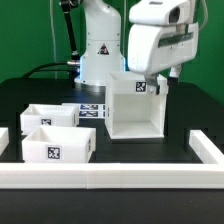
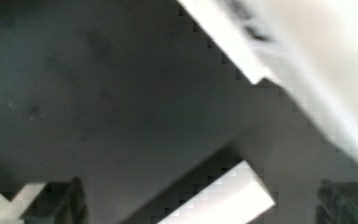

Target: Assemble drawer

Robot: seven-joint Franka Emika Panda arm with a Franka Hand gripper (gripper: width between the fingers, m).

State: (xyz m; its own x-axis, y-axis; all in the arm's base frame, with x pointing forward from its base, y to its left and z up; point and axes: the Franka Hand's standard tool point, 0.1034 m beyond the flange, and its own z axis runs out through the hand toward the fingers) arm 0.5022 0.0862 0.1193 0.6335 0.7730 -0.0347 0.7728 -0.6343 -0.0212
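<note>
Work surface is a matt black table top point(image 1: 30, 95), backed by a plain green wall point(image 1: 25, 35) at both edges of the exterior view. Long white border rails point(image 1: 110, 180) frame the near side and both flanks. The parts of the white plastic drawer unit point(image 1: 135, 115) lie apart inside this frame. At the exterior view's left stand two small shallow white trays, the rear tray point(image 1: 45, 116) just behind the front tray point(image 1: 60, 150). Both are open-topped, and the front one has a black-and-white square tag on its near wall. Just behind them lies the thin flat white marker board point(image 1: 90, 112). Centre right stands the tall cube-like white shell, upright, open face toward the camera, tag on its top. The white arm's two-finger gripper point(image 1: 158, 84) hangs at the shell's upper corner, on the exterior view's right; its fingers are wide open. The wrist view is blurred: dark table and a slanted white edge point(image 2: 282, 50).
</note>
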